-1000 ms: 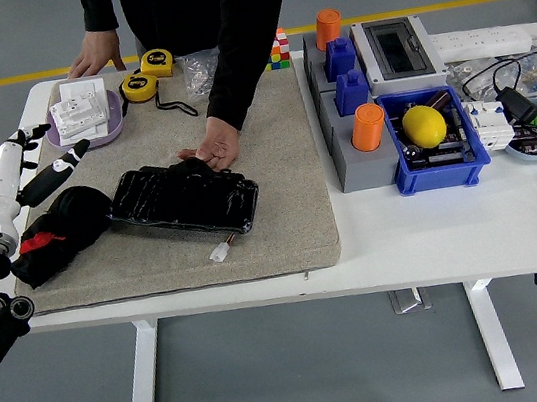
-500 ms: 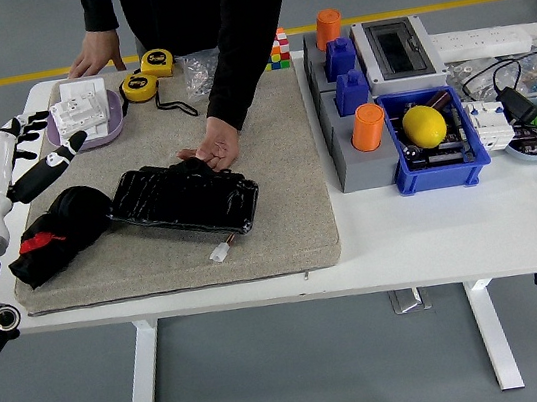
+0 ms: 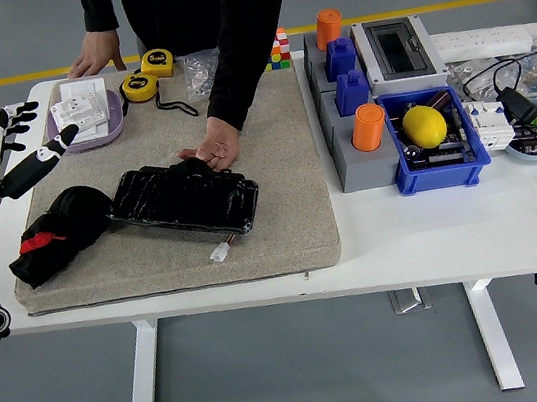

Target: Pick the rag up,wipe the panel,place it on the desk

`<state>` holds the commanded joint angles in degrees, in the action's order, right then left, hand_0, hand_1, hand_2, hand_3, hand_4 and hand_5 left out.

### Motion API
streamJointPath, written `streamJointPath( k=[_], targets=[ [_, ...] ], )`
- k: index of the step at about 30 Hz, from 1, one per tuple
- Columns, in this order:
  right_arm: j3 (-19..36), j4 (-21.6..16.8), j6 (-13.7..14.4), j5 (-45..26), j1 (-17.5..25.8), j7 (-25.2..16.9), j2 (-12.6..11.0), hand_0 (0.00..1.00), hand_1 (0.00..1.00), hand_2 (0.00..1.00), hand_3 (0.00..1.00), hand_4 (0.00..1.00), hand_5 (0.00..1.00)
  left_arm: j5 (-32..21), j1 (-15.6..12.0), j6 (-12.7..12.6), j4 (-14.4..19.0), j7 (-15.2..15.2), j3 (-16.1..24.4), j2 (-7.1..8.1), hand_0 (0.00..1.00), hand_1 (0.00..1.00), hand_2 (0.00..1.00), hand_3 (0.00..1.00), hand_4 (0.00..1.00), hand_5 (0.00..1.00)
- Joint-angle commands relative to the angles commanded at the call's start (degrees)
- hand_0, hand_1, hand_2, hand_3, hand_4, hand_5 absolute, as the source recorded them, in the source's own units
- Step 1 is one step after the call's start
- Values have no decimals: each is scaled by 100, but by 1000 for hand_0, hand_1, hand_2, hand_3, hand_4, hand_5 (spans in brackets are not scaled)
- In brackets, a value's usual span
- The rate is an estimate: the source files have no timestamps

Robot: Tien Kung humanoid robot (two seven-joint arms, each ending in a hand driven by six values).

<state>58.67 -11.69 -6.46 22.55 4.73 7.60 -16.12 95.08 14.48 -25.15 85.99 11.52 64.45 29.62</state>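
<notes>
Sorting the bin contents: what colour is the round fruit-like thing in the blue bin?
Yellow; the lemon-like object shows clearly in the head view, in the blue bin.

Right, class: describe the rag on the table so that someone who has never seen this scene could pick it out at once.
Start at the grey felt mat covering the left half of the white table. Go to its near left corner: the rag is the crumpled black cloth lying there, just left of the glossy black panel. Unlike the hard, shiny panel, it is soft and matt, with a small red patch.
</notes>
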Motion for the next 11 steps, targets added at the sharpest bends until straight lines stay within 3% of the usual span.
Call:
streamJointPath(
  k=[11],
  targets=[
    [44,2,0,-20,14,-18,57,741,663,696,609,998,540,-4,-67,65,37,35,-13,-3,545,747,784,798,998,777]
  ],
)
